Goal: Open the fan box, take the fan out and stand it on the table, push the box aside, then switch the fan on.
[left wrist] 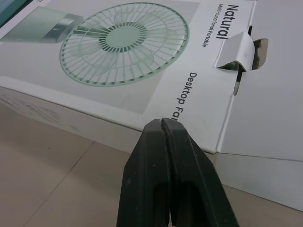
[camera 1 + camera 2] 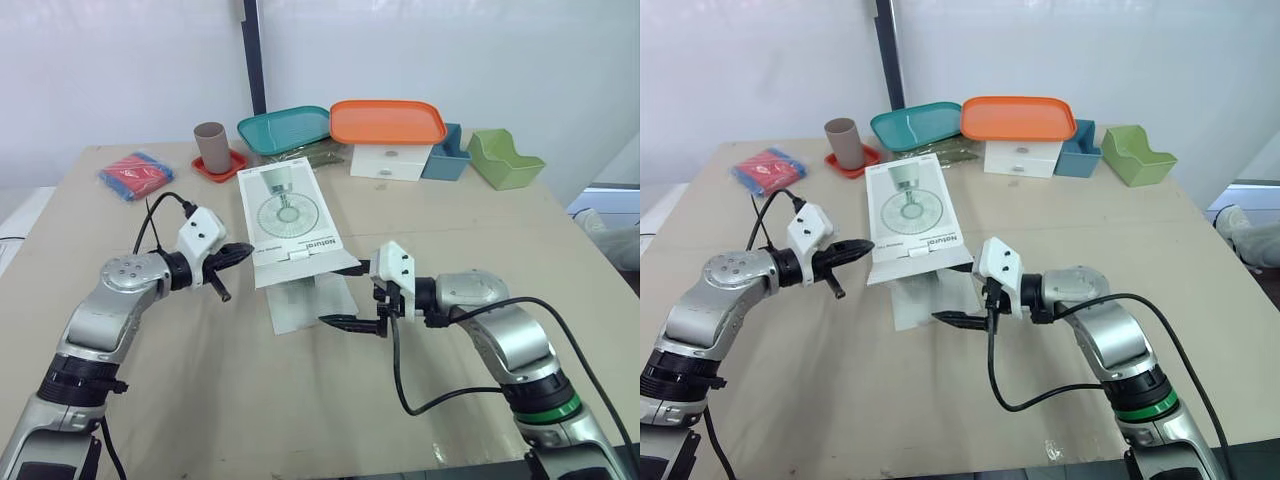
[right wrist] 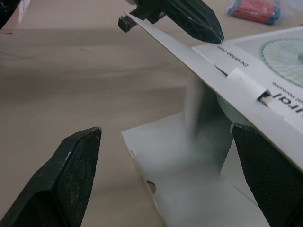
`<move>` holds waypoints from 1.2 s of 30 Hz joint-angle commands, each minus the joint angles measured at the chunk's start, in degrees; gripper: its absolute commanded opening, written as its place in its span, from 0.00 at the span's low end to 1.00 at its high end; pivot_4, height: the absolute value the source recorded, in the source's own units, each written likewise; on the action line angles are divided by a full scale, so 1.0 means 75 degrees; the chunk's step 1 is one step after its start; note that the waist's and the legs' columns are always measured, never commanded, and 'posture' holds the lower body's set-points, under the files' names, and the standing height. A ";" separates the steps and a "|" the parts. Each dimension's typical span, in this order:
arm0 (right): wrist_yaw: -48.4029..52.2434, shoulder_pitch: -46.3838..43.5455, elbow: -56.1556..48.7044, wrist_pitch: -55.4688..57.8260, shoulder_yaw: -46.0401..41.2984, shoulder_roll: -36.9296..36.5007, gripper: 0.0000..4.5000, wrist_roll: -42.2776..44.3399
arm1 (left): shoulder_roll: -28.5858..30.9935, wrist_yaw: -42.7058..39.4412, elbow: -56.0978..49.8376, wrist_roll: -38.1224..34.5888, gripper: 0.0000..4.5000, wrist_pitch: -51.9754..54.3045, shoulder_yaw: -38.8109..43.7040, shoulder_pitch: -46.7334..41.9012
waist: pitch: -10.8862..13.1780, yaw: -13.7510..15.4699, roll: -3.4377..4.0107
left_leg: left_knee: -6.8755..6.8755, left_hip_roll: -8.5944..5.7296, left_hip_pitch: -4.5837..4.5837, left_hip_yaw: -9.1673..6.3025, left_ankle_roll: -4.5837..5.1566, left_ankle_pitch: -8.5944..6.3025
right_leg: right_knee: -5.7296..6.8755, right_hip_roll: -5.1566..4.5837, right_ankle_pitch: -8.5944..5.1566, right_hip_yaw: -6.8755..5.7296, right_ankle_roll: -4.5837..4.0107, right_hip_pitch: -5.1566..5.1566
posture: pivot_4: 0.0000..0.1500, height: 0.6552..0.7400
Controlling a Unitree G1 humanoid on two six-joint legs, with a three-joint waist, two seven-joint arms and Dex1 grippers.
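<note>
Fan box [image 2: 290, 215] lies flat mid-table [image 2: 500, 230], printed fan side up, long axis running away from the robot. Near end is open: end flap [image 2: 310, 300] folded out and lying on the table toward the robot, top panel's near edge raised a bit above it. Right wrist view shows something pale green inside under the top panel, can't tell what. Left gripper [image 2: 245, 250] sits at the box's left edge near the open end, fingers [image 1: 142, 179] pressed together with nothing between them, tips right at the edge of the top panel. Right gripper [image 2: 355, 295] is at the open end on the right side, fingers [image 3: 75, 161] spread wide apart, holding nothing; lower finger low over the table just beside the folded-out flap, upper finger by the top panel's near right corner. Small tuck tab on the top panel sticks up loose near that end. At the table's far side: brown cup [image 2: 211, 147] upright on a red saucer [image 2: 220, 170], teal tray [image 2: 285, 128] just beside it, orange tray [image 2: 388, 122] resting on a white drawer unit [image 2: 390, 162], blue bin [image 2: 447, 155] touching the drawer unit, green bin [image 2: 505, 160] further right. Red and blue packet [image 2: 135, 175] lies far left, well apart from the box.
</note>
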 commanded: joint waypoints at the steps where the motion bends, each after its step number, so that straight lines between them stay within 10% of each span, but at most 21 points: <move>1: -0.0085 -0.0224 -0.0110 -0.0433 -0.0340 0.0101 1.00 0.0166 | -0.0118 0.0139 0.0281 0.0225 0.02 -0.0136 0.0039 0.0017 | 0.0000 0.0002 -0.0001 | 0.0000 0.0000 -0.0001 0.0000 0.0000 0.0000 | 0.0000 0.0000 0.0000 0.0000 0.0000 0.0000 | 1.00 1.00; 7: -0.0536 -0.0446 0.0365 -0.1224 -0.0481 0.0351 0.73 -0.0161 | -0.0389 0.0350 0.0242 0.0322 0.00 -0.0325 0.0129 -0.0021 | 0.0014 0.0005 -0.0021 | 0.0001 -0.0002 -0.0022 -0.0007 -0.0003 0.0002 | 0.0000 -0.0001 0.0001 -0.0002 -0.0001 -0.0021 | 1.00 1.00; 14: -0.1015 -0.0784 0.0797 -0.1851 -0.0527 0.0675 0.01 -0.0392 | -0.0434 0.0389 0.0242 0.0363 0.00 -0.0373 0.0181 -0.0047 | 0.0014 0.0003 -0.0021 | -0.0002 -0.0004 -0.0027 -0.0010 -0.0003 0.0001 | -0.0001 -0.0004 0.0001 -0.0005 -0.0002 -0.0026 | 1.00 1.00; 36: -0.2667 -0.1909 0.2875 -0.2383 0.0006 0.1501 0.01 -0.2175 | -0.0687 0.0557 -0.0623 -0.0816 0.00 -0.0707 0.1712 0.0053 | 0.0015 -0.0002 -0.0021 | -0.0004 0.0002 -0.0041 0.0015 -0.0021 0.0011 | 0.0006 -0.0006 0.0012 0.0002 -0.0018 -0.0061 | 1.00 1.00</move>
